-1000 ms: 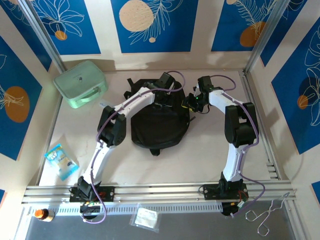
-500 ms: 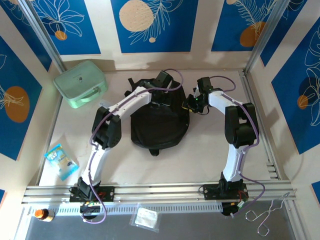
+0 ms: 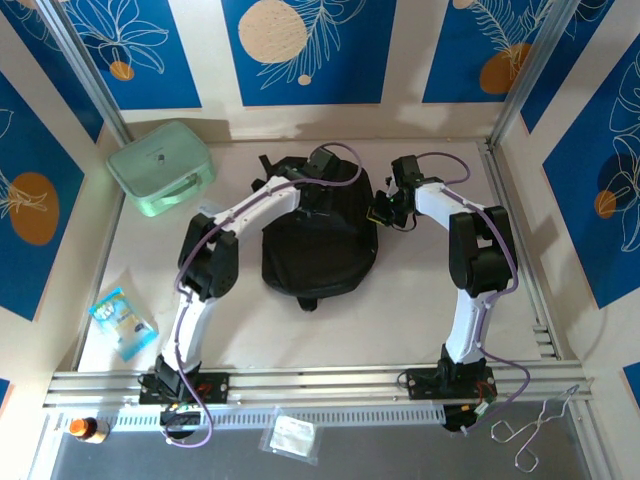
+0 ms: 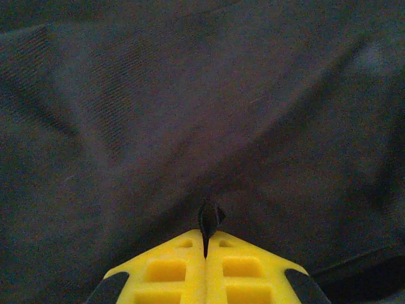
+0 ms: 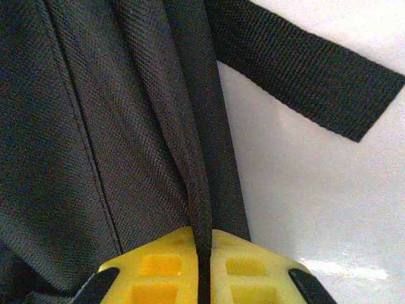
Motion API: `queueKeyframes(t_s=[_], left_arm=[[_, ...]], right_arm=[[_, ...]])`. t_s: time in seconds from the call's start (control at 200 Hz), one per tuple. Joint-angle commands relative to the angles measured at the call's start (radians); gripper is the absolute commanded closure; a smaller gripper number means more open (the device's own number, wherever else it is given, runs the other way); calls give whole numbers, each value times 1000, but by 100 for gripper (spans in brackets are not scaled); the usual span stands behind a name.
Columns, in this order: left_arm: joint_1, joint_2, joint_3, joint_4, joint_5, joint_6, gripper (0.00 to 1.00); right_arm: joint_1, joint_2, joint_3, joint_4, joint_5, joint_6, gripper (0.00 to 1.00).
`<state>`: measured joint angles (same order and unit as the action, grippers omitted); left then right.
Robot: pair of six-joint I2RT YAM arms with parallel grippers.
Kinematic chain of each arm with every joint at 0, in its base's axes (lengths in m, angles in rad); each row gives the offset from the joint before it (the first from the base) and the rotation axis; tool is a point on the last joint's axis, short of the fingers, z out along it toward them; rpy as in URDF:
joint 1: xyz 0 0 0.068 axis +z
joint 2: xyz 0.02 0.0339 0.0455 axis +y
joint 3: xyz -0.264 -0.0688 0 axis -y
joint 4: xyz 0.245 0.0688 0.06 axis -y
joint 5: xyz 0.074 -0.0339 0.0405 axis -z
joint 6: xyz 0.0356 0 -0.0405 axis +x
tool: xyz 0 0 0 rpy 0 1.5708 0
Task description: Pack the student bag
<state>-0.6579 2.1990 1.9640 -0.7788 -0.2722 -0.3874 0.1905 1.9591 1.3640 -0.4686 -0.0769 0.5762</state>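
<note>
Right pincer [image 5: 202, 244] pinching student bag [image 5: 95, 126], case [image 3: 160, 167] apart

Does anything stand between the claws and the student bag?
Nothing visible. The left claw is shut on a black piece of the student bag, and the right claw is shut on a fold of its fabric.

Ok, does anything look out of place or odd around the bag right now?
Nothing is spilled or damaged. The student bag lies flat, and the left end effector and right end effector each pinch its fabric. The odd part is that a small bottle, a clear packet and metal tongs lie in front of the rail.
</note>
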Motion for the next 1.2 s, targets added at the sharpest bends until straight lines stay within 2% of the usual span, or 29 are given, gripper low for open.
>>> queueKeyframes(t_s=[0.0, 0.145, 0.315, 0.405, 0.58, 0.62, 0.705, 0.79, 0.89, 1.0, 1.195], left_arm=[[46, -121, -80, -37, -113, -1, 100], [82, -221, -212, -21, -97, -16, 100], [84, -302, -346, 23, -2, -49, 100], [84, -331, -405, 54, 69, -81, 100], [91, -380, -470, 98, 153, -120, 100], [98, -392, -477, 101, 162, -130, 90], [129, -427, -499, 115, 179, -160, 77], [175, -468, -520, 80, 114, -220, 57], [235, -525, -582, 98, 63, -250, 53], [299, -553, -634, 126, 29, -272, 39], [374, -439, -581, 125, -12, -279, 24]], right_arm=[[-27, 10, 24, -108, 176, -5, 92], [-40, 13, 49, -100, 273, -74, 92], [-37, -10, 47, -74, 251, -151, 87], [-27, -69, 26, -60, 204, -147, 79], [15, -225, -37, -30, 119, -73, 54], [33, -251, -48, -25, 104, -62, 51], [75, -280, -62, -32, 106, -46, 47], [109, -310, -80, -36, 126, -32, 42], [125, -354, -124, -22, 140, -7, 39], [133, -393, -168, -10, 138, 19, 37], [153, -414, -205, -11, 149, 27, 32]])
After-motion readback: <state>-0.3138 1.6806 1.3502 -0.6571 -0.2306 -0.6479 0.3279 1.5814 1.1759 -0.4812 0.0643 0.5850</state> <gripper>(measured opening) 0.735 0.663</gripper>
